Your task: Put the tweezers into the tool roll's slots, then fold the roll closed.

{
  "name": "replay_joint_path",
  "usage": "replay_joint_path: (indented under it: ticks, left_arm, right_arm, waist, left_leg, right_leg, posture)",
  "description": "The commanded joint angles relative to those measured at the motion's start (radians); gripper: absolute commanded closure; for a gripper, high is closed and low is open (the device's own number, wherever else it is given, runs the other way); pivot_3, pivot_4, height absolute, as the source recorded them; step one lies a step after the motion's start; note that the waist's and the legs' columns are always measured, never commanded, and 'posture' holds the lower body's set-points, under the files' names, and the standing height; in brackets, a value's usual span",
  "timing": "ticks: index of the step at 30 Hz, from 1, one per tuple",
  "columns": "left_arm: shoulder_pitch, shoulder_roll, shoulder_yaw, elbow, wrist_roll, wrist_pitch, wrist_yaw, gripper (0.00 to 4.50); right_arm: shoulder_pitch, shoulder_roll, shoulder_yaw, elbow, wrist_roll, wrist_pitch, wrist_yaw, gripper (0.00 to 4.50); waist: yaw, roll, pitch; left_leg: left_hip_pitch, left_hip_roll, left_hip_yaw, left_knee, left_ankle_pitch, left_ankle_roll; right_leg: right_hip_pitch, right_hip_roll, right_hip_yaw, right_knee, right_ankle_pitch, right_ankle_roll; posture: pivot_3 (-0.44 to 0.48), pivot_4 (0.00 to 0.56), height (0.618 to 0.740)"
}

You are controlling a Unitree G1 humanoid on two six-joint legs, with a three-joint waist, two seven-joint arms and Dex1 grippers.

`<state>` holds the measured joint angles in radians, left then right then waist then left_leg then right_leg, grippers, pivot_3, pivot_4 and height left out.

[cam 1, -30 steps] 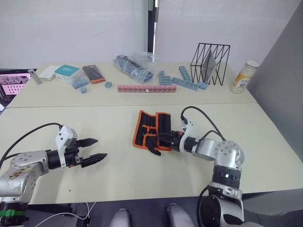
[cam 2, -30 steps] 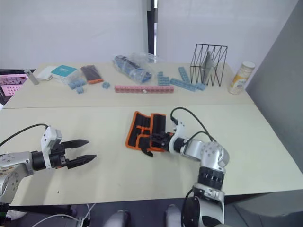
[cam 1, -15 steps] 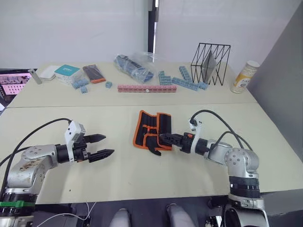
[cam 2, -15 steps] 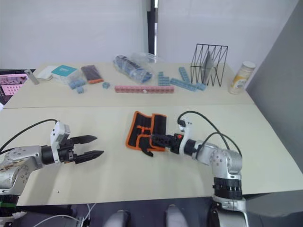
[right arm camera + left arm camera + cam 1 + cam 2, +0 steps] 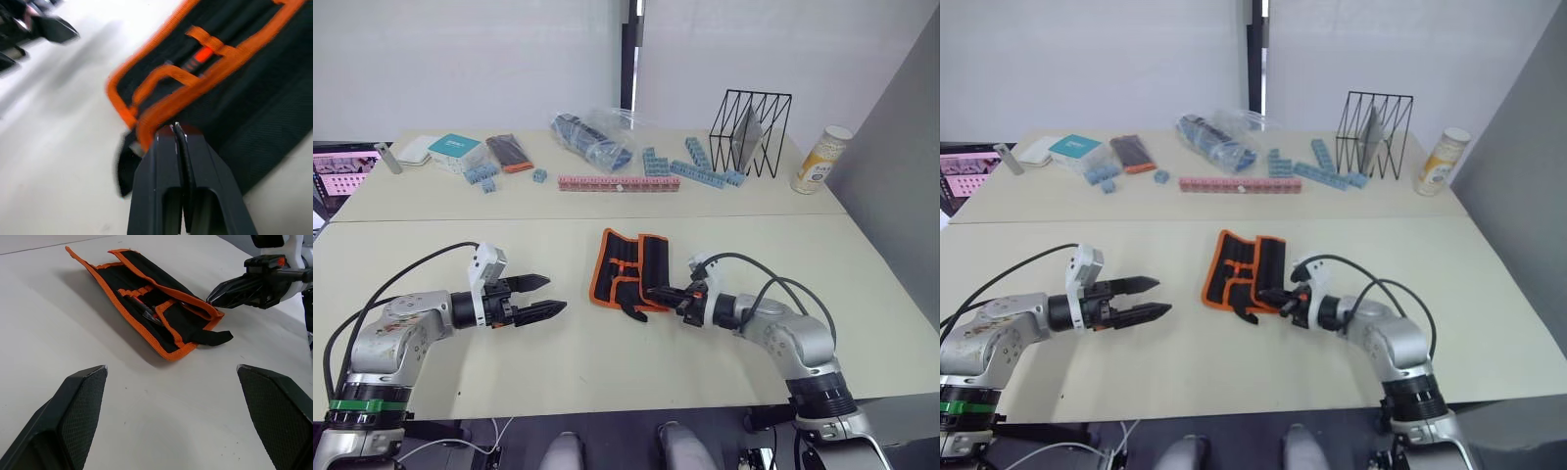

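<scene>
Head views: the left arm lies low over the pale counter (image 5: pixel 431 245), forearm level, its end effector (image 5: pixel 540 297) pointing toward the roll (image 5: pixel 628 266), fingers spread wide with nothing between them. The roll sits well ahead of those fingertips, partly folded, a black fabric pouch edged in orange. The right arm reaches in from the other side, elbow bent, its end effector (image 5: pixel 656 293) with fingers pressed together at the roll's near edge, just beside a short black strap (image 5: pixel 628 312) that trails onto the counter.

Left wrist view: two broad, dark, fine-textured fingers (image 5: pixel 73 406) stand far apart over bare counter. Ahead of them the roll (image 5: pixel 146 308) lies with one flap doubled over; orange binding runs along its edges and across the slots (image 5: pixel 142 296), and a slim dark tweezer (image 5: pixel 146 313) tip shows in one. The right end effector (image 5: pixel 211 298) touches the roll's far corner.

Right wrist view: the smooth black fingers (image 5: pixel 166 166) are closed flat against each other, tips meeting the roll's orange trim (image 5: pixel 195 93); whether they pinch the fabric cannot be told. The woven black cloth lies directly beyond.
</scene>
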<state>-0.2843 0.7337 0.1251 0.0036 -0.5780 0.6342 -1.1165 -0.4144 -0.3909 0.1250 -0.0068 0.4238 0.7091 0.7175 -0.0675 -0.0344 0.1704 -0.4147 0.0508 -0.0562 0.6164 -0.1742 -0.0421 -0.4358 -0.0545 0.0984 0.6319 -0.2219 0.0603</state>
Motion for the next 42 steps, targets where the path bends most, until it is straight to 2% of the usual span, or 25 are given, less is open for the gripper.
replay_joint_path:
  ticks: [1,4,7,11,15,18,22,29,34,38,42]
  left_arm:
    - [-0.029,-0.020,-0.010,-0.015,-0.036,0.056,0.012,0.00]
    - [-0.049,-0.045,-0.016,-0.007,-0.040,0.096,0.040,0.00]
    - [-0.090,-0.088,-0.018,0.018,-0.047,0.149,0.095,0.00]
    - [-0.165,-0.150,-0.015,0.110,-0.020,0.187,0.187,0.00]
    - [-0.210,-0.197,-0.025,0.150,-0.034,0.220,0.197,0.00]
    - [-0.234,-0.236,-0.046,0.191,-0.024,0.249,0.217,0.78]
    - [-0.250,-0.261,-0.083,0.215,0.001,0.278,0.237,2.18]
    - [-0.284,-0.279,-0.061,0.263,-0.001,0.267,0.252,4.48]
    - [-0.328,-0.241,-0.077,0.319,0.045,0.220,0.226,4.48]
    - [-0.390,-0.216,-0.122,0.356,0.085,0.189,0.171,4.48]
    - [-0.459,-0.200,-0.184,0.412,0.161,0.089,0.117,4.48]
  right_arm:
    - [0.006,-0.024,0.053,0.062,-0.125,-0.146,-0.015,4.45]
    - [0.021,-0.034,0.093,0.083,-0.178,-0.202,-0.008,4.45]
    - [0.029,-0.028,0.109,0.084,-0.205,-0.225,-0.011,4.45]
    - [0.033,-0.014,0.104,0.079,-0.219,-0.221,-0.022,4.45]
    - [0.036,-0.006,0.098,0.075,-0.223,-0.215,-0.024,4.45]
    - [0.038,0.000,0.093,0.064,-0.223,-0.204,-0.033,4.50]
    - [0.039,0.008,0.084,0.053,-0.222,-0.186,-0.045,4.50]
    - [0.041,0.009,0.074,0.028,-0.216,-0.173,-0.053,4.50]
    - [0.019,-0.010,0.105,-0.026,-0.238,-0.197,-0.023,4.50]
    - [-0.024,0.014,0.126,-0.050,-0.254,-0.179,-0.042,4.50]
    - [-0.071,0.040,0.153,-0.037,-0.303,-0.191,-0.078,4.50]
  waist:
    - [0.000,0.000,0.000]
    - [-0.001,0.000,0.000]
    - [0.000,-0.001,-0.001]
    - [0.002,-0.001,-0.001]
    - [-0.002,-0.001,-0.001]
    - [-0.001,-0.001,-0.001]
    - [-0.002,-0.001,-0.001]
    - [-0.001,-0.001,-0.001]
    - [-0.001,-0.001,-0.001]
    - [-0.004,-0.001,-0.001]
    - [-0.002,-0.001,-0.001]
  left_leg:
    - [0.000,0.000,0.000,0.000,0.000,0.000]
    - [0.003,0.000,0.000,0.000,0.000,0.000]
    - [0.013,0.000,0.000,0.000,0.000,0.000]
    - [0.014,0.000,-0.001,0.002,0.000,0.000]
    - [0.013,0.000,-0.001,0.006,0.000,0.001]
    - [0.012,-0.001,-0.001,0.006,0.000,0.001]
    - [0.011,-0.001,-0.001,0.008,0.000,0.001]
    - [0.010,-0.001,-0.002,0.009,0.000,0.001]
    - [0.010,-0.001,-0.002,0.009,0.000,0.000]
    - [0.008,-0.001,-0.002,0.009,0.000,0.000]
    - [0.007,-0.001,-0.002,0.008,0.000,0.000]
  right_leg:
    - [0.000,0.000,0.000,0.000,0.000,0.000]
    - [0.003,0.000,0.000,0.000,0.000,0.000]
    - [0.013,0.000,0.000,-0.001,0.000,0.000]
    - [0.015,0.000,0.000,-0.001,-0.002,-0.003]
    - [0.016,0.000,0.000,0.000,0.000,0.001]
    - [0.015,0.000,0.000,0.000,0.001,0.001]
    - [0.015,0.000,0.000,0.000,0.001,0.002]
    - [0.015,0.000,0.000,-0.001,0.002,0.002]
    - [0.014,0.000,0.000,-0.001,0.002,0.002]
    - [0.012,0.000,0.000,-0.001,0.002,0.002]
    - [0.012,0.000,0.000,-0.001,0.002,0.002]
  posture:
    - [0.000,0.150,0.737]
    - [0.000,0.150,0.737]
    - [0.000,0.150,0.737]
    - [0.000,0.150,0.737]
    - [0.000,0.150,0.737]
    - [0.000,0.150,0.737]
    - [0.000,0.150,0.737]
    - [0.000,0.150,0.737]
    - [0.000,0.150,0.737]
    - [0.000,0.150,0.737]
    - [0.000,0.150,0.737]
